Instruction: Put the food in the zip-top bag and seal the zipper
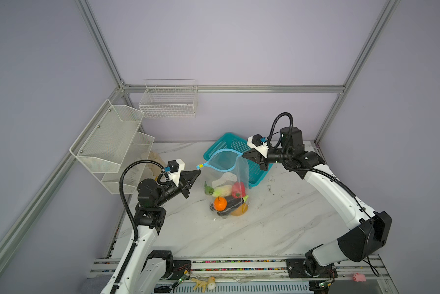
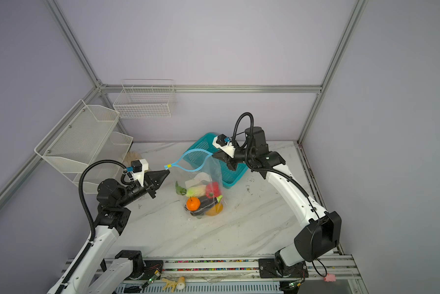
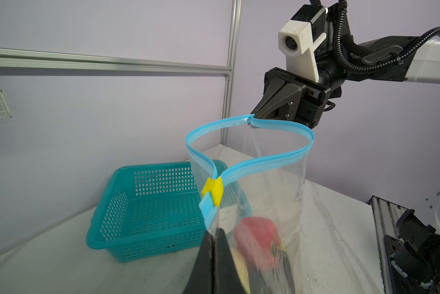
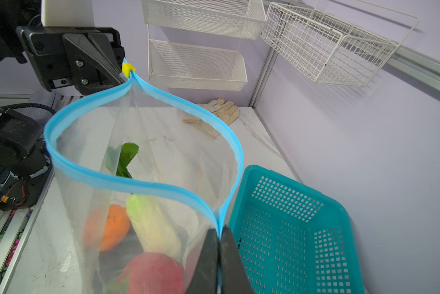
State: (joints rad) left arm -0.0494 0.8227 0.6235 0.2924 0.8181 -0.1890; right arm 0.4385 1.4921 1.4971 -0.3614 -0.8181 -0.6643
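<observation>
Right now your left pincer [image 1: 199,171] is clamped tight on the near-left end of the blue zipper [image 3: 264,161], just beside its yellow slider [image 3: 213,189]. Your right pincer [image 1: 243,154] is pinched closed on the opposite end, and the clear bag [image 1: 229,175] hangs between them over the middle of the worktop [image 1: 277,216], its mouth bowed open in a loop. You can see the food [image 1: 220,203], orange, red, green-white and dark purple pieces, piled in the bag's bottom, which rests on the worktop, with the teal basket [image 3: 147,234] just behind it on the far side.
</observation>
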